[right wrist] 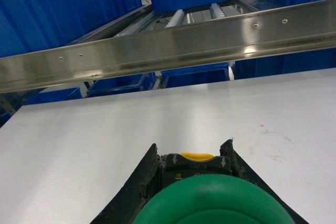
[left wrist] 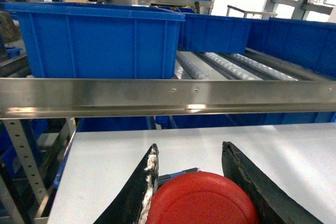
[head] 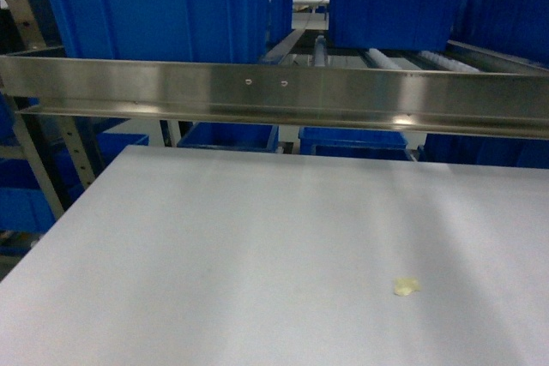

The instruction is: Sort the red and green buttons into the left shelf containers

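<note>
Head view high over the white table (head: 257, 255) — both wrist views low, close, facing the same steel rail (head: 274, 92).

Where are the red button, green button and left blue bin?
red button (left wrist: 202, 200), left wrist view, top of red cap.
green button (right wrist: 212, 200), right wrist view, top of green cap.
left blue bin (head: 163, 10), head view, front wall.

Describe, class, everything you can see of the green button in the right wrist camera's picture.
The green button fills the bottom of the right wrist view, its broad, round, smooth green cap facing the camera and cut off by the picture's edge. Behind the cap sits a dark blocky base with pale arrow markings and a yellow part on top. It is held between the right gripper's two dark fingers, above the pale table. It looks like plastic.
</note>
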